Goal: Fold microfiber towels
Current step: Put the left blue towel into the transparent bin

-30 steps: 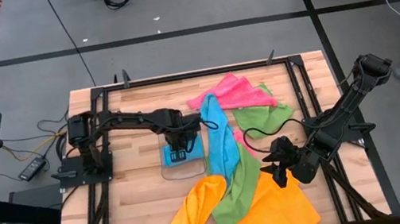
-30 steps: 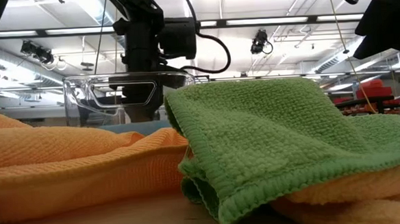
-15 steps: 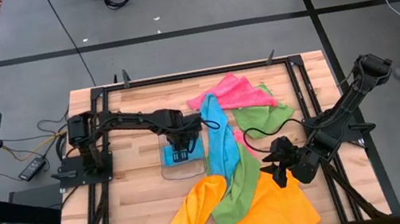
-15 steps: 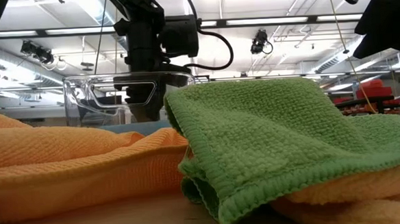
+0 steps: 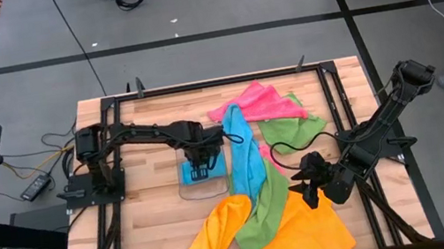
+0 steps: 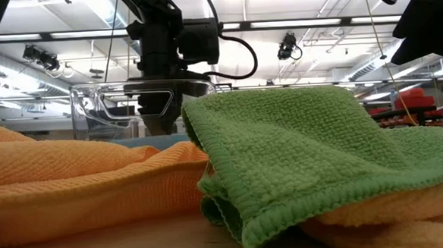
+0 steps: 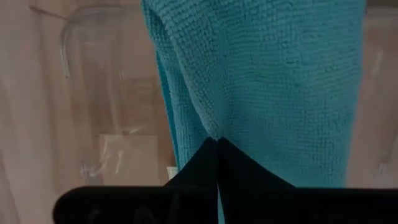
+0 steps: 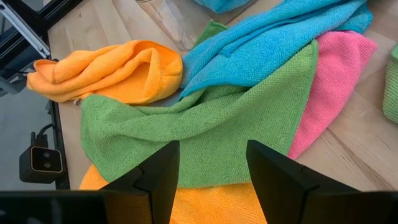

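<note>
A blue microfiber towel lies in the small clear tray at mid-table. My left gripper points down into the tray and is shut on that towel. A longer sky blue towel, pink, green and orange towels lie in a loose heap to the tray's right and near side. My right gripper hangs open above the green towel and an orange one, touching nothing. My left gripper pinches a small pucker of the blue towel between its two fingertips. The fingers come from above, pointing down. The towel lies in the tray, with creases running to the pinch. Whether it has one layer or several, I cannot tell.
The tray's clear walls stand around my left gripper. The heap of towels covers the table's middle and near right. Bare wood shows left of the tray and at the far left. A black frame runs round the table.
My left gripper has stayed in place in the tray and shut its fingers, taking hold of the blue towel.
</note>
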Robot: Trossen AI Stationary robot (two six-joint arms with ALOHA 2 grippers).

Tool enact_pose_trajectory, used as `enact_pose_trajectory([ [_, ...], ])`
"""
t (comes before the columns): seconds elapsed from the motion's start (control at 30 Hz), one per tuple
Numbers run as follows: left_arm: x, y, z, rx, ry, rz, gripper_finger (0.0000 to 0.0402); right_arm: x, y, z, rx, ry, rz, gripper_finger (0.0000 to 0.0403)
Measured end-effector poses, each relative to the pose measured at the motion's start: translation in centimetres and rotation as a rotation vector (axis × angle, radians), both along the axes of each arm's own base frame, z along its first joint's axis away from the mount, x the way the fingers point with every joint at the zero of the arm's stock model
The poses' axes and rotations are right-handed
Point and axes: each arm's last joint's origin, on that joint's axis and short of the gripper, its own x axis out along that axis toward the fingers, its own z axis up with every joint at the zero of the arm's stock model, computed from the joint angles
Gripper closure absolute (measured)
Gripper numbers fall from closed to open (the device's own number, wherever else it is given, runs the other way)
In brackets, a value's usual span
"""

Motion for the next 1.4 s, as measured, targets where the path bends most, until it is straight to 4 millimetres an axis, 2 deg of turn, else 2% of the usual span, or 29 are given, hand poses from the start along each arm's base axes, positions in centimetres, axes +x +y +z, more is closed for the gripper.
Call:
enact_pose_trajectory([
  [0.23, 0.7, 0.6, 2.1, -0.004, -0.009, -0.038, 0.0397, 0.0, 0.0, 0.0, -0.004, 0.000, 0.003, 0.0207],
  [0.47, 1.2, -0.1, 3.6, 0.024, -0.016, -0.169, 0.0398, 0.0, 0.0, 0.0, -0.004, 0.000, 0.004, 0.0207],
  [0.57, 1.0, -0.3, 3.3, 0.041, 0.004, -0.214, 0.0399, 0.0, 0.0, 0.0, -0.006, -0.001, 0.002, 0.0207],
  [0.73, 0.5, 0.3, 1.1, 0.017, 0.139, -0.181, 0.0398, 0.0, 0.0, 0.0, -0.003, -0.001, 0.000, 0.0207],
  [0.83, 0.7, 0.6, 0.4, 0.036, 0.163, -0.169, 0.0398, 0.0, 0.0, 0.0, -0.002, -0.005, 0.001, 0.0207],
  [0.97, 1.0, 0.9, 0.2, 0.102, 0.152, -0.186, 0.0397, 0.0, 0.0, 0.0, 0.003, -0.008, -0.001, 0.0207],
  [1.4, 1.6, 0.8, 0.2, 0.123, 0.097, -0.245, 0.0393, 0.1, 0.1, 0.1, 0.015, -0.012, -0.008, 0.0207],
])
